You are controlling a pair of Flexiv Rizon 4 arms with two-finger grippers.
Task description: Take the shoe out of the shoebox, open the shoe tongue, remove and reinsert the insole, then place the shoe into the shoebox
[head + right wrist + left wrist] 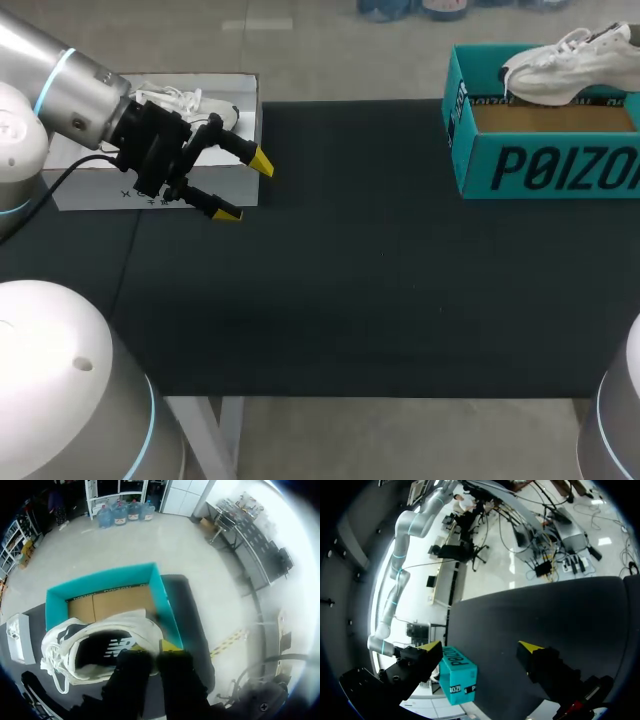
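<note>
The teal shoebox [545,165] stands open at the table's far right corner, its brown cardboard floor bare. A white sneaker [565,65] hangs over the box. In the right wrist view my right gripper [155,649] is shut on the rim of the sneaker's [85,650] opening, just above the shoebox [107,582]. The right gripper itself is outside the head view. At the far left my left gripper [244,188] is open and holds nothing. In the left wrist view the left gripper [480,646] points across the dark mat toward the shoebox [458,675].
A white box [70,190] sits at the table's far left, behind my left gripper, with a white laced object [175,98] on it. A black mat [380,270] covers the table between the two boxes.
</note>
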